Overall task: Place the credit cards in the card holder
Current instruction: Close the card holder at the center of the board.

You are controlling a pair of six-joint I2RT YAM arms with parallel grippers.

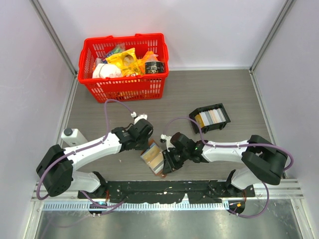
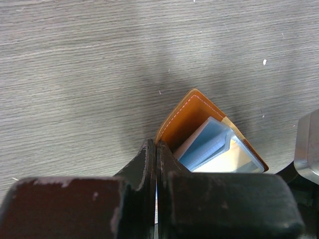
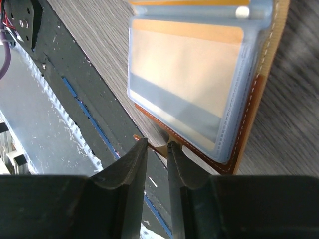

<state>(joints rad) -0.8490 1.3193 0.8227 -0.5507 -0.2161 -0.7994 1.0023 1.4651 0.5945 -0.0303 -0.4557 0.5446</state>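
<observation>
The card holder lies open near the middle of the worktop's near edge, between the left gripper on its left and the right gripper on its right. The basket stands at the far left corner. A small tray of cards sits right of centre.

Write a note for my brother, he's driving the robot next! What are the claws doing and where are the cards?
Left claw: shut on the card holder, pinching one edge.
Right claw: shut on the card holder's opposite edge, near the snap tab.
Card holder: held open between both claws at the table's near edge.
Credit cards: several standing in the black tray, further back on the right.
Done: holder opened. Left: move the tray's cards into the holder.
</observation>
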